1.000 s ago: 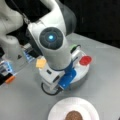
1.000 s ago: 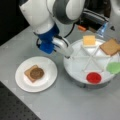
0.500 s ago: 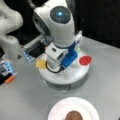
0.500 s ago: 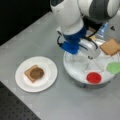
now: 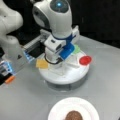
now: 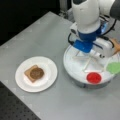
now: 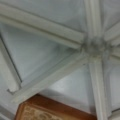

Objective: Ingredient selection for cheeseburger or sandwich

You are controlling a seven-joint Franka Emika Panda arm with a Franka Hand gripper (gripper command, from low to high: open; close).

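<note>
White round divided tray (image 6: 75,71) sits at mid-right in a front view; arm's gripper (image 5: 58,63) hangs low over its ribs, jaw state cannot be told; red disc (image 6: 94,77) and green lettuce (image 6: 114,67) lie in tray sections; cheese square (image 5: 42,63) at tray's left edge; wrist view shows toast (image 7: 50,111) at bottom; plate (image 6: 48,75) at left carries toast square (image 6: 28,74) with patty (image 6: 37,73) on top.
</note>
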